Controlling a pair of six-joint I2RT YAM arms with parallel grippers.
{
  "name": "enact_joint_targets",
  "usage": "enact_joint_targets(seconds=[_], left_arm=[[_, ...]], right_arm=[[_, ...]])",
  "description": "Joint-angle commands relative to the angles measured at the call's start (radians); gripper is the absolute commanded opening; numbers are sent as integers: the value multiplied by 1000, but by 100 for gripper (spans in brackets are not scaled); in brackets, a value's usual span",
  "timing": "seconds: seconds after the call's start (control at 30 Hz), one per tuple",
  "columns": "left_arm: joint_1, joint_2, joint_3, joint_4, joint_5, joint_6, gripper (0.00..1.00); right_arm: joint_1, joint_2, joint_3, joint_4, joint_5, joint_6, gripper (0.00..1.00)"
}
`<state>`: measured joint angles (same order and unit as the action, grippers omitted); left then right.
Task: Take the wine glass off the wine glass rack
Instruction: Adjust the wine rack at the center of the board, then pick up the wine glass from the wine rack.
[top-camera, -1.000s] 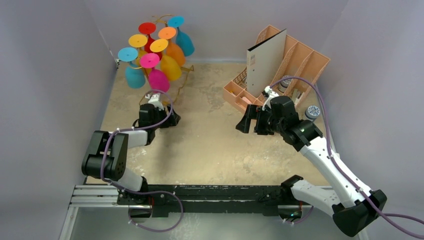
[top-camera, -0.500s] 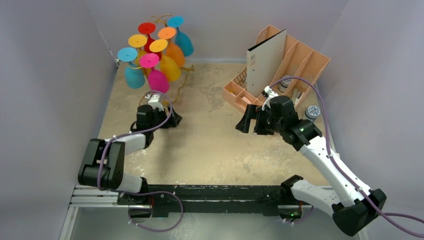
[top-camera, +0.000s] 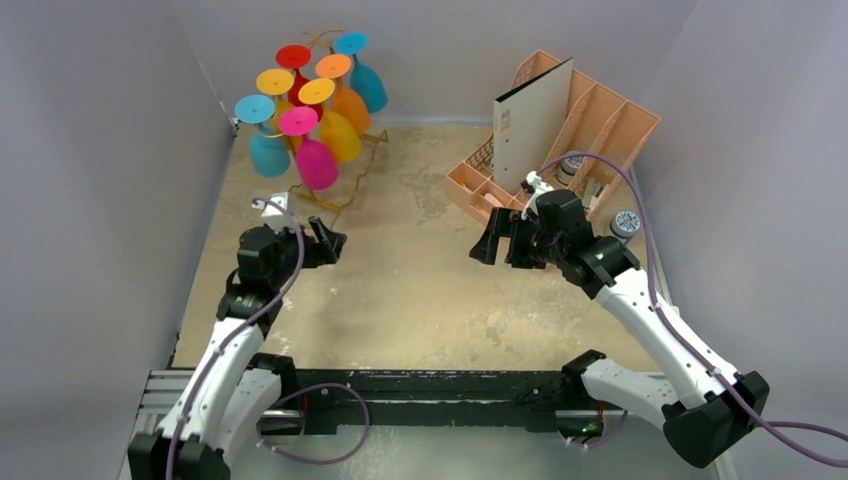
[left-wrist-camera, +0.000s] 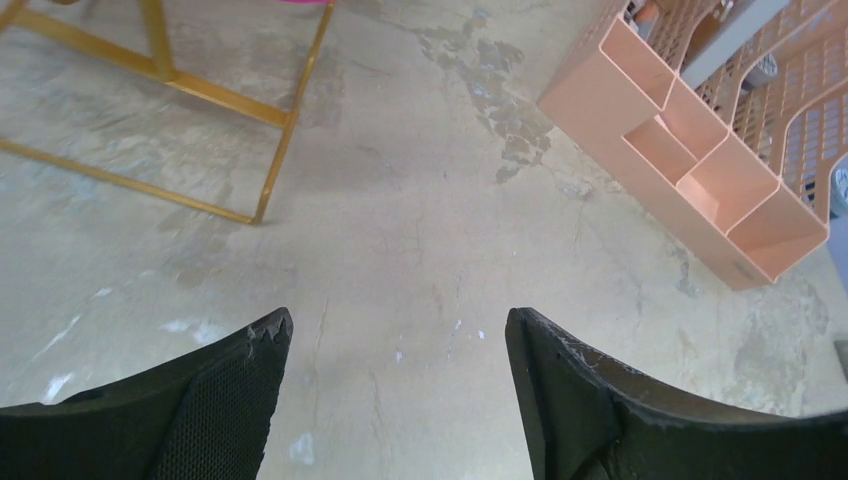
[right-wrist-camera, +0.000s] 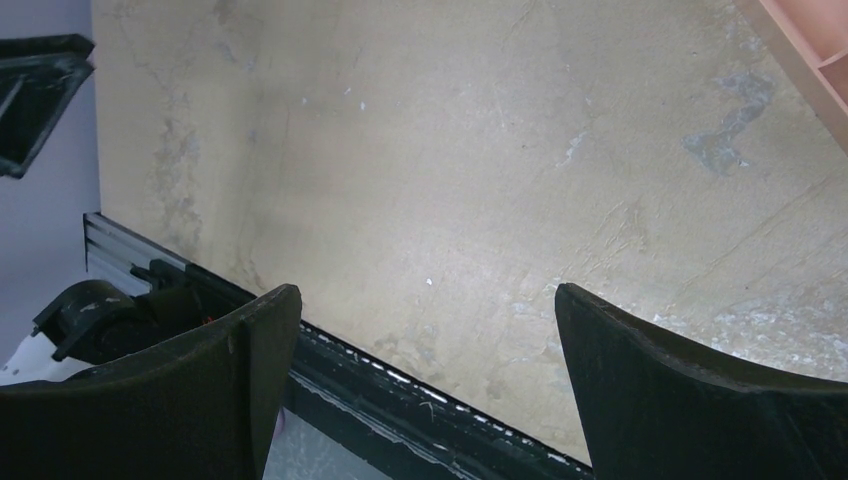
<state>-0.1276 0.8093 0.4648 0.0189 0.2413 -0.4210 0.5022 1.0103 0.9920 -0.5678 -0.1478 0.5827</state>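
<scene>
The left end effector hangs well above the bench with its fingers spread and nothing between them. That gap looks wide enough to take a bowl or stem, so I read it as readied for a grasp not yet begun. In its wrist view only bare surface shows between the fingertips, and the gold base wire of the wine glass rack lies at 11 o'clock.

From above, the wine glass rack stands at 12 o'clock from this end effector, near but apart. Its glasses hang bowl-down from the hooks, feet uppermost, so each would probably have to be lifted and slid clear. The pink wine glass hangs lowest and nearest, the likely pick.

The right end effector, also spread and empty, hovers mid-bench, well apart from the rack and probably parked out of the way.

The bench is a mottled, scuffed beige. A peach organiser holding an upright pale folder sits at 1 o'clock, and plain lavender-grey walls close in three sides.
</scene>
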Motion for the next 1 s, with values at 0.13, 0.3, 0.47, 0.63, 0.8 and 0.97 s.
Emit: enact_joint_targets(seconds=[0.13, 0.3, 0.47, 0.63, 0.8, 0.97], left_arm=[[-3, -159, 293, -564, -214, -84, 80], [-4, -44, 525, -644, -94, -113, 77], [-3, 24, 711, -693, -44, -179, 71], [-3, 96, 890, -736, -7, -170, 71], [-1, 250, 1097, -819, -14, -148, 71], [12, 393, 1251, -837, -56, -129, 71]], right_arm=[[2, 6, 28, 31, 1, 12, 99], [1, 8, 41, 13, -1, 10, 99], [1, -6, 43, -12, 1, 14, 99], [2, -17, 39, -27, 2, 24, 99], [1, -9, 50, -26, -3, 24, 99], [1, -5, 58, -16, -6, 24, 99]])
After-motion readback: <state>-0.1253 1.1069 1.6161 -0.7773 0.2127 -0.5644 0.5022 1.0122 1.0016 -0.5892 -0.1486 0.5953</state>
